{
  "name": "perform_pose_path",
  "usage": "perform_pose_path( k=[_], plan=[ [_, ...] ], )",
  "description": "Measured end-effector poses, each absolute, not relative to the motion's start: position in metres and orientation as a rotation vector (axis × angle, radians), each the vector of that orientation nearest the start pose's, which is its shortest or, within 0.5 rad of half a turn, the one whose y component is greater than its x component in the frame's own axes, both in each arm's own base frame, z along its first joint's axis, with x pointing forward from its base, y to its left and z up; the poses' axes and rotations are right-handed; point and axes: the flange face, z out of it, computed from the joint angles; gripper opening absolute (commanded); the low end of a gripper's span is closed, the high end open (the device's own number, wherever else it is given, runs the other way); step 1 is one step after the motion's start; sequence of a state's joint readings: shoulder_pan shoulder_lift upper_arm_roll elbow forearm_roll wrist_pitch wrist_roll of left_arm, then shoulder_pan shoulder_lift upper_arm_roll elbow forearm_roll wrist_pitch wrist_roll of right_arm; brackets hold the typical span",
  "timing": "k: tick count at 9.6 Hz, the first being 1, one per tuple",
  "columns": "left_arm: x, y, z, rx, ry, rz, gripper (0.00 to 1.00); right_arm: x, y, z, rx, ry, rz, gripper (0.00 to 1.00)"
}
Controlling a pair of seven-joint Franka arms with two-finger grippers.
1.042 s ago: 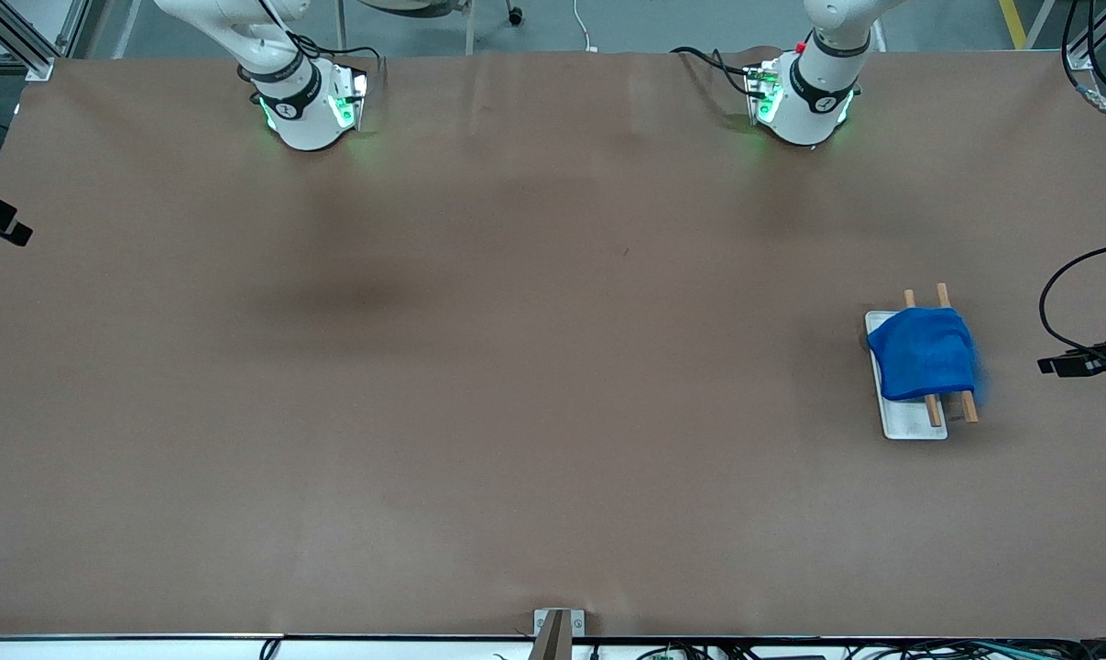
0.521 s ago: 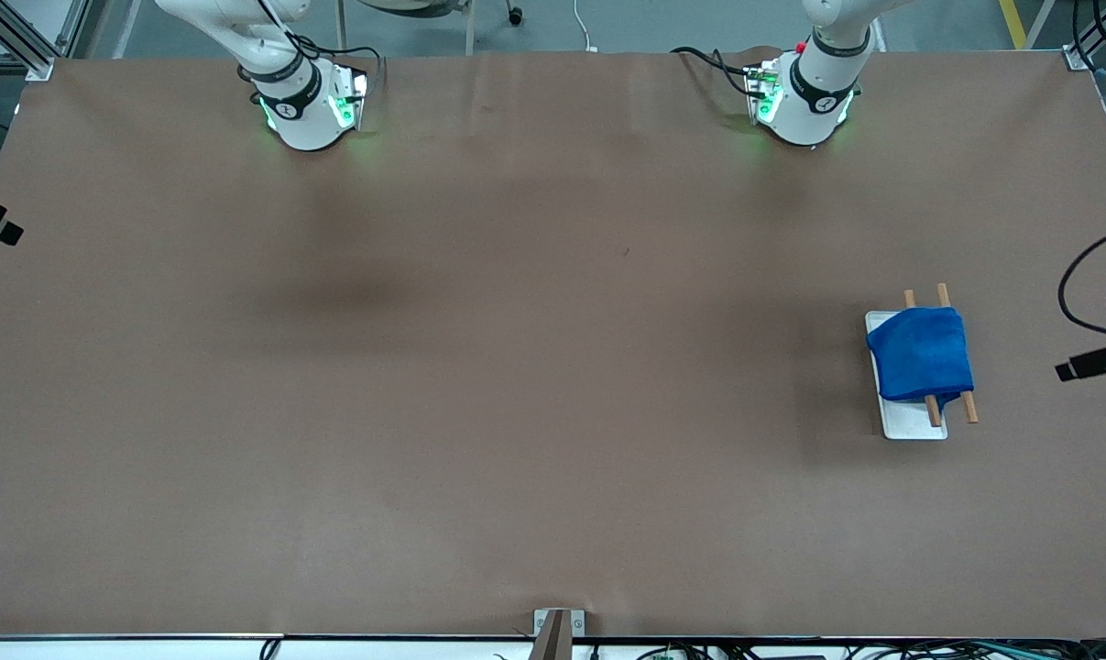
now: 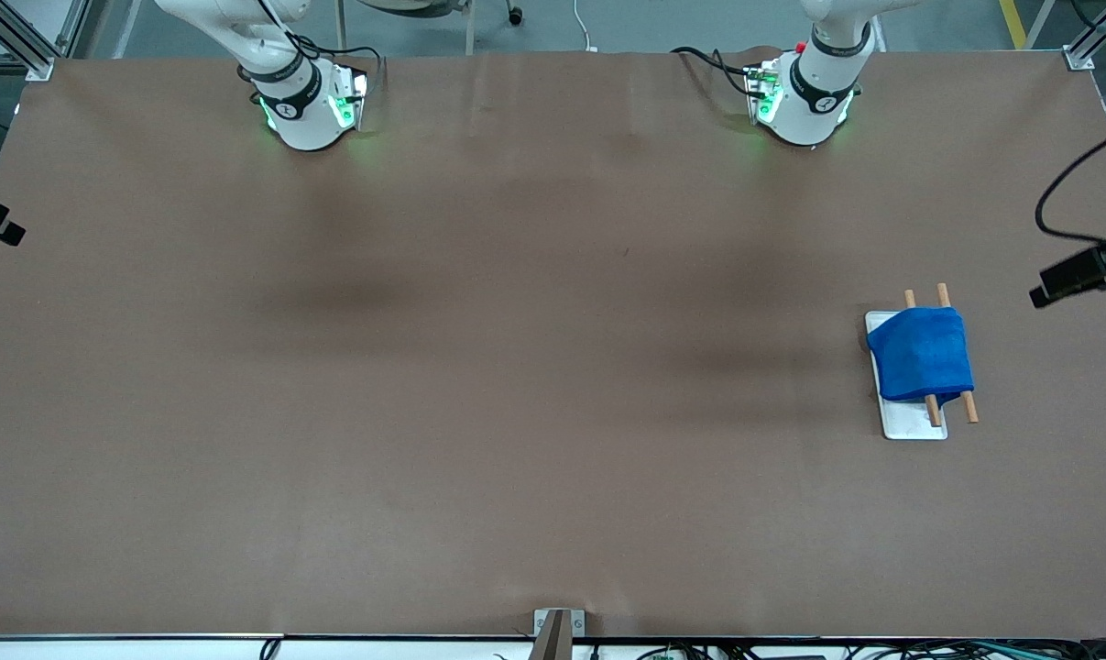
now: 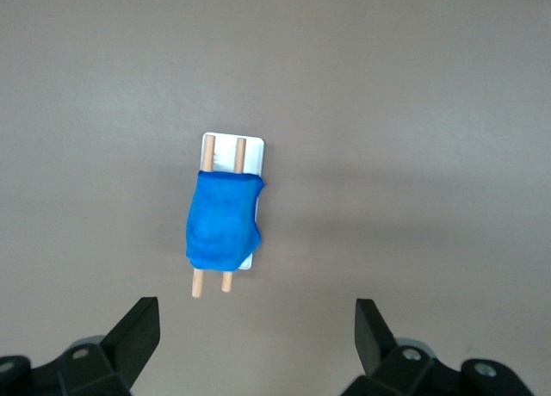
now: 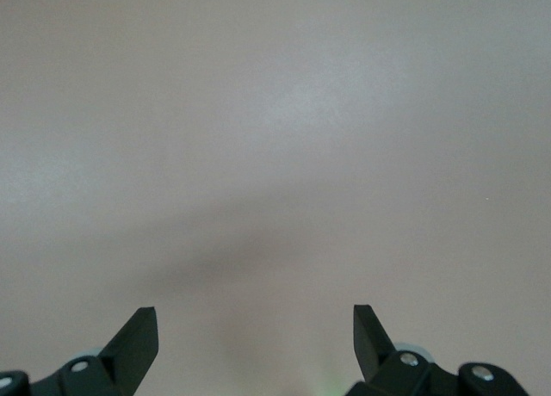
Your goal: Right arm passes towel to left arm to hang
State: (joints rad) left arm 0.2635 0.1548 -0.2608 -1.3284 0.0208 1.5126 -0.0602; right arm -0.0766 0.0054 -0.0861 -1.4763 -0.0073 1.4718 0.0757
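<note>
The bright blue towel (image 3: 922, 356) hangs draped over two wooden rods (image 3: 971, 410) of a small rack with a white base (image 3: 910, 423), toward the left arm's end of the table. In the left wrist view the towel (image 4: 222, 219) lies well below my left gripper (image 4: 256, 314), which is open, empty and high above the table beside the rack. My right gripper (image 5: 255, 323) is open and empty, high over bare brown table. Neither gripper touches the towel.
The brown table (image 3: 516, 385) carries only the rack. A black part of the left hand with a cable (image 3: 1079, 273) shows at the view's edge above the rack's end of the table. A metal bracket (image 3: 557, 628) sits at the table's near edge.
The black part of the left hand has moved away from the rack, toward the robots' bases. The towel's loose edge has settled. The right arm has barely moved.
</note>
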Motion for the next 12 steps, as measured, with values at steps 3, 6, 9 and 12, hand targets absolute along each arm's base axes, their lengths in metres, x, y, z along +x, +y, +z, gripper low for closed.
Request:
perform_pose_path(
  k=[3, 6, 9, 12],
  plan=[
    [0.556, -0.022, 0.688, -3.139, -0.013, -0.075, 1.0, 0.541, -0.079, 0.657, -3.13, 0.345, 0.014, 1.0],
    [0.522, -0.07, 0.675, -3.109, 0.082, 0.002, 1.0, 0.542, -0.073, 0.658, -3.132, 0.327, 0.005, 1.0],
    [0.5, -0.074, 0.667, -3.092, 0.087, 0.042, 1.0, 0.544, -0.069, 0.658, -3.133, 0.317, -0.009, 1.0],
    [0.496, -0.065, 0.668, -3.091, 0.067, 0.038, 1.0, 0.548, -0.071, 0.658, -3.134, 0.32, -0.038, 1.0]
  ],
)
